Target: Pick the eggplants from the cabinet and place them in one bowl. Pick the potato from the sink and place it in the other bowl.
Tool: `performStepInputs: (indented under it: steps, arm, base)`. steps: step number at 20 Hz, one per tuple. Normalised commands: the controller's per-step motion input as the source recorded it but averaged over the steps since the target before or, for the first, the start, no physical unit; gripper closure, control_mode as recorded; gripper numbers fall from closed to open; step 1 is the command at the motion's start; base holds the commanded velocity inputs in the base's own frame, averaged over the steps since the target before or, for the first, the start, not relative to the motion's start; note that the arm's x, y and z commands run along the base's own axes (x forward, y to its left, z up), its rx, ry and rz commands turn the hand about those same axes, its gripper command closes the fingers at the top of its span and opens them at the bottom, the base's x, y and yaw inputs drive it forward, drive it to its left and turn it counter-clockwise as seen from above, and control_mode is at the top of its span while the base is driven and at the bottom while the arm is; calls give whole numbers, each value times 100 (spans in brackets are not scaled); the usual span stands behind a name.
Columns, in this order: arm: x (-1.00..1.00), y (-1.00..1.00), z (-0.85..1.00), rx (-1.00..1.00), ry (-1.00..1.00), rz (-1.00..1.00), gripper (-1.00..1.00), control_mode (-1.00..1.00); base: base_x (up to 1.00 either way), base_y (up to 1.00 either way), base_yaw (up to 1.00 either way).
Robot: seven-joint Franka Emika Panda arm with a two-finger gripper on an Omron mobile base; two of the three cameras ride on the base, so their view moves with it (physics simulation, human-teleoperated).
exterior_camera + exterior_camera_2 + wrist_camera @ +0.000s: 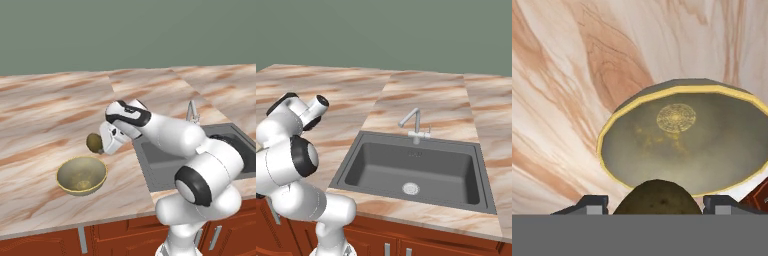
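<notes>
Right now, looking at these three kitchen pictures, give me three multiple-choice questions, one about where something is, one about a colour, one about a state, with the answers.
1. Where is the potato?
A. In the sink basin
B. Between the fingers, above the counter beside the bowl
C. Lying inside the bowl

2. What colour is the rim of the bowl?
A. Pale yellow
B. Bright blue
C. White

3. What is the state of the sink?
A. Full of dishes
B. Filled with water
C. Nothing lies in its basin

Answers:
1. B, the hand view shows the potato between the two fingers, with the bowl ahead of it.
2. A, a yellowish edge rings the olive-tan bowl in the left base view and the hand view.
3. C, the right base view shows a bare dark grey basin with just its drain.
</notes>
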Motion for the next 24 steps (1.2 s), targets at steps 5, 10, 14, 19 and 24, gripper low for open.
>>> performStepInputs:
  steps: [5, 10, 14, 19, 24]
  arm:
    - [-2, 5, -18, 2, 1, 0, 100, -100]
    - [-5, 4, -16, 1, 0, 0, 100, -100]
    - [-5, 15, -14, 0, 0, 0, 100, -100]
    - [-4, 16, -15, 0, 0, 0, 100, -100]
    - [-1, 15, -11, 0, 0, 0, 100, -100]
  base:
    - [0, 0, 0]
    - [0, 0, 0]
    - [0, 0, 0]
    - [0, 0, 0]
    - [0, 0, 0]
